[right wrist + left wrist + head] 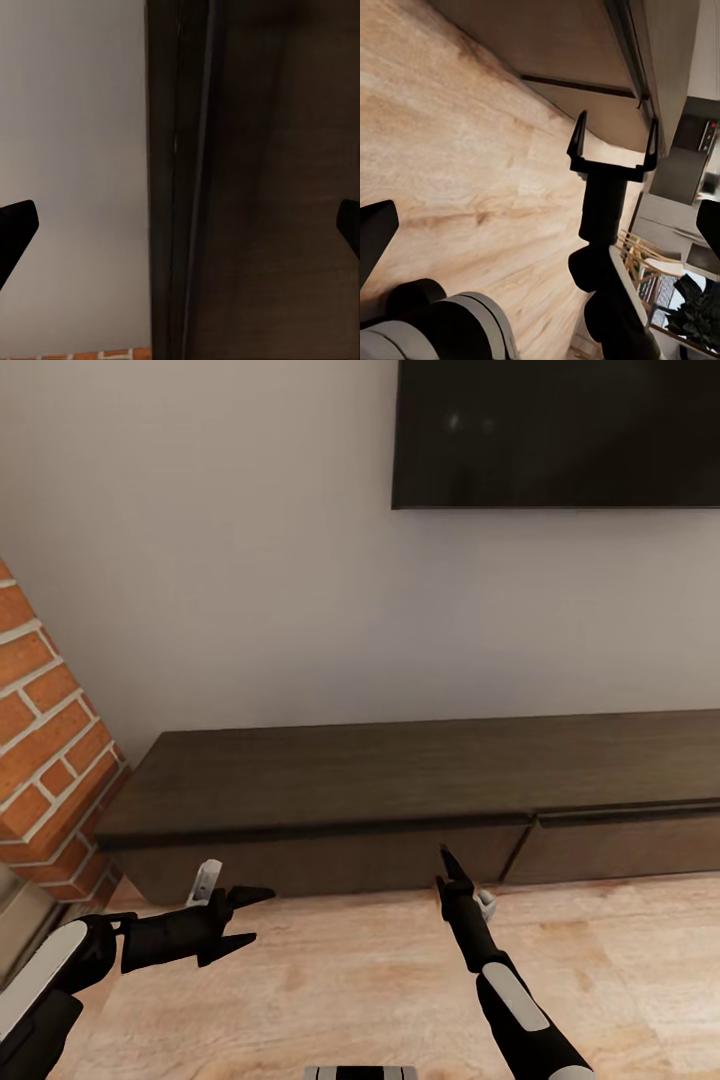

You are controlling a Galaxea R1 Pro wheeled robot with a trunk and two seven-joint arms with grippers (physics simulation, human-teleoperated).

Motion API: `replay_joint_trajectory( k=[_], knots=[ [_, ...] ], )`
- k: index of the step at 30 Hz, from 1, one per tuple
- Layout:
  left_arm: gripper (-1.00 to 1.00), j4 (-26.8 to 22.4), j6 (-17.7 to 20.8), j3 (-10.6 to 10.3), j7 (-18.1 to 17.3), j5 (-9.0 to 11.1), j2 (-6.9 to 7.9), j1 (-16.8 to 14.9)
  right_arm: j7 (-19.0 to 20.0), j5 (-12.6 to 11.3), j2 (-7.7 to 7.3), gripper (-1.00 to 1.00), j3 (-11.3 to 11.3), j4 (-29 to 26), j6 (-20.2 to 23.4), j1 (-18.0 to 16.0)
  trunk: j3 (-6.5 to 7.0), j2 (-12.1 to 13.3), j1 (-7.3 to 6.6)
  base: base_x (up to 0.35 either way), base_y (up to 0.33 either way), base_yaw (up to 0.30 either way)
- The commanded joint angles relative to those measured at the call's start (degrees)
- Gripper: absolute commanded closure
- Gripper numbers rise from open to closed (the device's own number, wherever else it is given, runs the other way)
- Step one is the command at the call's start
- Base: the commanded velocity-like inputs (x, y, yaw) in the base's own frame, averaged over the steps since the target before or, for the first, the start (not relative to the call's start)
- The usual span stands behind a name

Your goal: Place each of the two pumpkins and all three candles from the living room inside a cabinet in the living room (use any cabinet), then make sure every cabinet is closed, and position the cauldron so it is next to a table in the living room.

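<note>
Both hands spread, left hand (243,918), right hand (613,146), cabinet (400,780) closed

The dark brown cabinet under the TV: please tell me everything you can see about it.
The cabinet is a long, low unit of dark brown wood-look material with a flat bare top. Two flat handleless drawer fronts show, both shut, parted by a thin seam. It stands on the pale wood floor against the grey wall, its left end beside the brick fireplace. Neither gripper touches it.
</note>
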Motion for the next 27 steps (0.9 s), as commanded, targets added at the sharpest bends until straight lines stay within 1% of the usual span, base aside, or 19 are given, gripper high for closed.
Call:
replay_joint_trajectory(
  k=[1,5,9,17,24,27],
  knots=[
    [-1.00,-0.01,-0.02,-0.05,0.56,0.60,-0.08,-0.03,0.21,-0.60,-0.04,-1.00,0.13,0.05,0.20,-0.03,-0.05,-0.02,0.01,0.198,0.000,0.000],
    [-1.00,0.02,-0.02,-0.06,0.56,0.60,-0.25,-0.03,0.21,-0.60,-0.08,-1.00,0.13,0.04,0.24,-0.03,-0.05,-0.02,0.01,0.090,0.000,0.000],
    [-1.00,0.09,-0.02,-0.35,0.56,0.60,-0.27,-0.03,0.21,-0.60,-0.08,-1.00,0.13,0.01,0.23,-0.03,-0.05,-0.02,0.01,0.210,0.000,0.000],
    [-1.00,0.11,-0.02,-0.58,0.56,0.60,-0.28,-0.03,0.24,-0.60,-0.08,-1.00,0.13,-0.01,0.19,-0.03,-0.05,-0.02,0.01,0.134,0.000,0.000],
    [-1.00,0.03,-0.02,-0.51,0.55,0.57,-0.28,-0.03,0.21,-0.60,-0.08,-1.00,0.13,0.06,0.18,-0.03,-0.05,-0.02,0.01,0.041,0.000,0.000],
    [-1.00,0.01,-0.02,-0.56,0.56,0.59,-0.28,-0.03,0.22,-0.60,-0.14,-1.00,0.13,0.07,0.18,-0.03,-0.71,-0.06,0.09,0.003,0.000,0.000]
  ],
)
